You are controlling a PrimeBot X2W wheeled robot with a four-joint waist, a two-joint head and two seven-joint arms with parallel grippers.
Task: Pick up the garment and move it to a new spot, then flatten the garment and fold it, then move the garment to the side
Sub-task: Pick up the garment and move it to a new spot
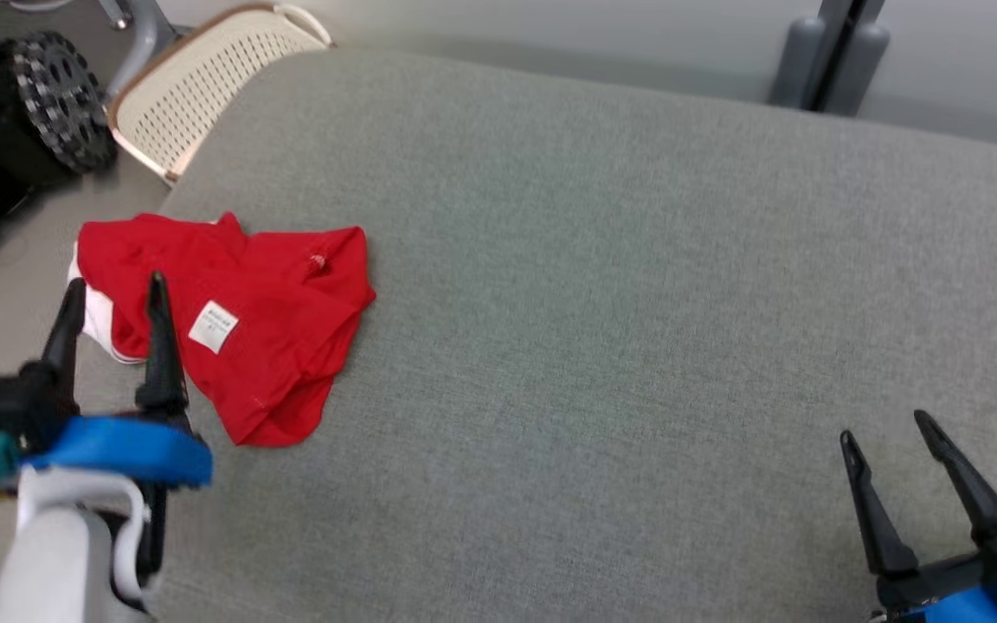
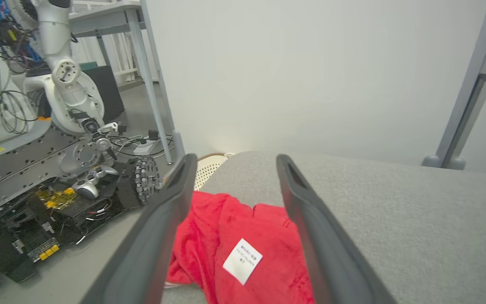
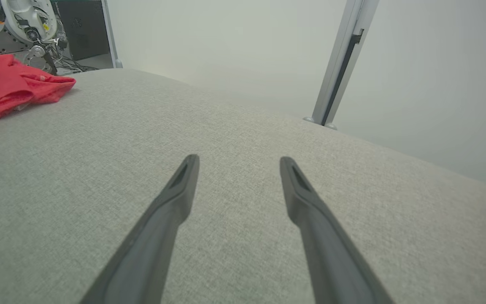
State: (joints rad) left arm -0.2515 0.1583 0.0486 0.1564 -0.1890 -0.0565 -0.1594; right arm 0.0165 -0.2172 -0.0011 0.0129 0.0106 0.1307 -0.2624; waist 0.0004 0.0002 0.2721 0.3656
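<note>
The red garment (image 1: 239, 329), crumpled at the frame's left, lies below the left gripper (image 1: 115, 284), whose fingers (image 1: 159, 346) are spread wide, apparently lined up to grab it. The right gripper (image 1: 884, 426), also parted, hangs lower right over grey upholstery (image 1: 594, 260).

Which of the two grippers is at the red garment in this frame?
The left gripper: open, it frames the red garment near the left edge of the grey surface. The right gripper, also open, hangs over bare fabric far from it.
</note>
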